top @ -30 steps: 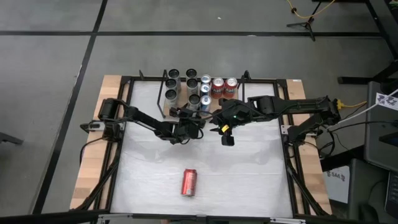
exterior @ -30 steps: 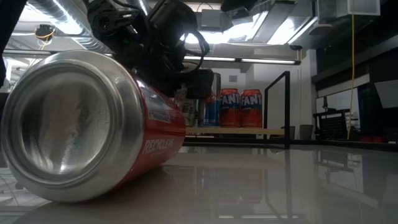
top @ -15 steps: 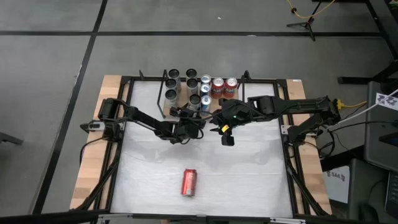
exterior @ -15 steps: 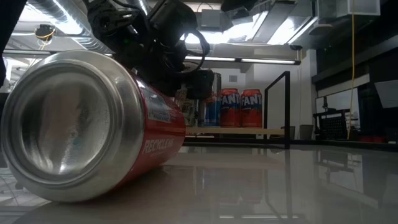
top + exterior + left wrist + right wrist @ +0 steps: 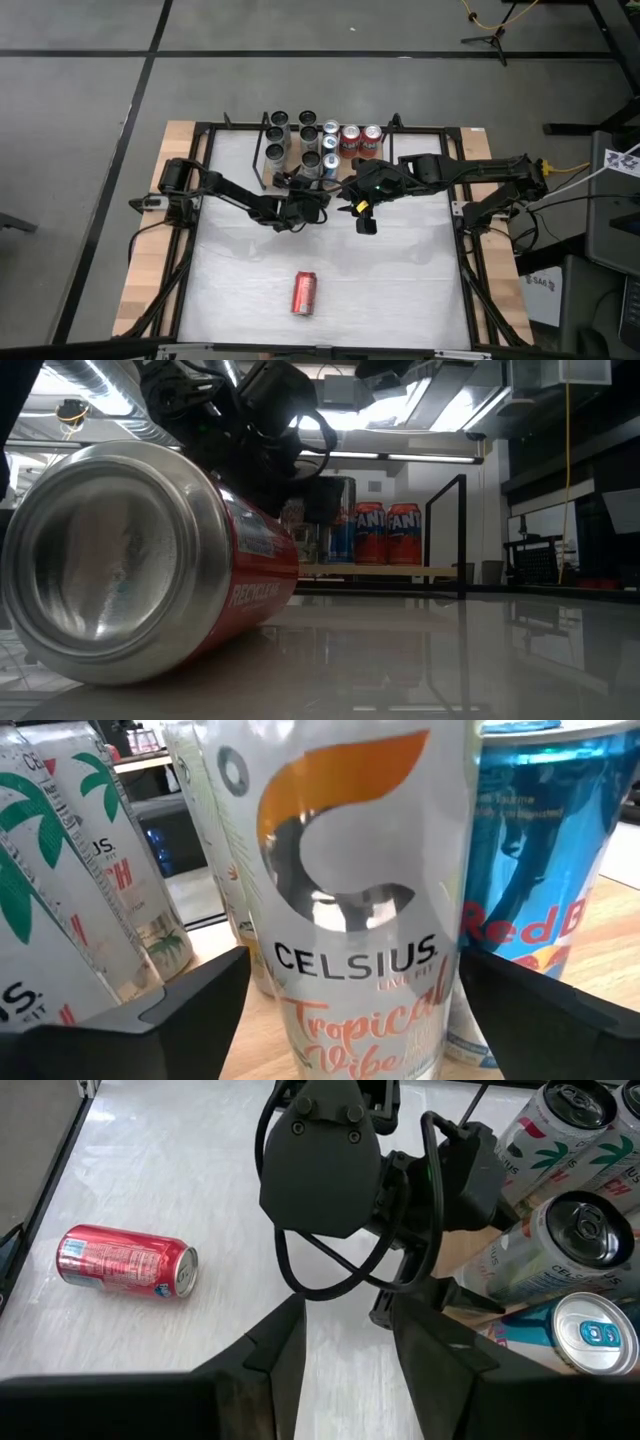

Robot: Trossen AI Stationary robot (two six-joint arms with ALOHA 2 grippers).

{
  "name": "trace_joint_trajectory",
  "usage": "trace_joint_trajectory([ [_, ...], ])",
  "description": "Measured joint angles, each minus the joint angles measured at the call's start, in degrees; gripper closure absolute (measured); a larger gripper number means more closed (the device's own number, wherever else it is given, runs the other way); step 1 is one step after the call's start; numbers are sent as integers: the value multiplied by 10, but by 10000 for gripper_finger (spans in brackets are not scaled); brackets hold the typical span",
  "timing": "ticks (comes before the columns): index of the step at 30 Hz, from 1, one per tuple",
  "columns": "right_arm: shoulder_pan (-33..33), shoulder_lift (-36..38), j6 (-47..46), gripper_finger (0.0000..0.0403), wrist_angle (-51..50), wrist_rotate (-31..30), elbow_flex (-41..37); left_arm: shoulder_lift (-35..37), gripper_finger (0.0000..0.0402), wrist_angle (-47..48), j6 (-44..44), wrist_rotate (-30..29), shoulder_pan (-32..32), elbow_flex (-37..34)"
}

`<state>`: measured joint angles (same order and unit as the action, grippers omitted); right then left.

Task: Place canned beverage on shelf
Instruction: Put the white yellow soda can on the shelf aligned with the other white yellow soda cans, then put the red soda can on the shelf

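The white worktop (image 5: 330, 270) carries everything, with the shelf (image 5: 320, 160) at its twelve o'clock edge. On that light-wood board stand upright cans: pale tall ones toward ten o'clock, blue ones in the middle, and two orange Fanta cans (image 5: 387, 532) toward two o'clock. Both dark arms reach in toward the board's front. The left gripper (image 5: 345, 1010) sits at the shelf's six o'clock side, its jaws spread wide to either side of a white Celsius can (image 5: 345, 890) standing on the board; a sliver of gap shows on both sides, so nothing is clamped. A blue Red Bull can (image 5: 545, 870) stands just beside that can. The right gripper (image 5: 345, 1330) hangs over the worktop just at three o'clock of the left one, jaws drawn narrow with nothing between them. A red can (image 5: 303, 293) lies on its side well apart, toward six o'clock.
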<state>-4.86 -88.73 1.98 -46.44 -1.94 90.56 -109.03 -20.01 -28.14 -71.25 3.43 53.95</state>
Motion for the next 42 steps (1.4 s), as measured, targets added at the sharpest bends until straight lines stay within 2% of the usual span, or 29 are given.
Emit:
trace_joint_trajectory([
  [5,0,0,0,255,0,0,0,0,50,-1,0,-12,5,0],
  [13,0,0,0,256,0,0,0,4,52,-3,33,-82,17,1],
  [31,0,0,0,256,0,0,0,5,52,-4,33,-96,7,1],
  [42,0,0,0,256,1,0,0,60,52,0,34,-103,23,3],
])
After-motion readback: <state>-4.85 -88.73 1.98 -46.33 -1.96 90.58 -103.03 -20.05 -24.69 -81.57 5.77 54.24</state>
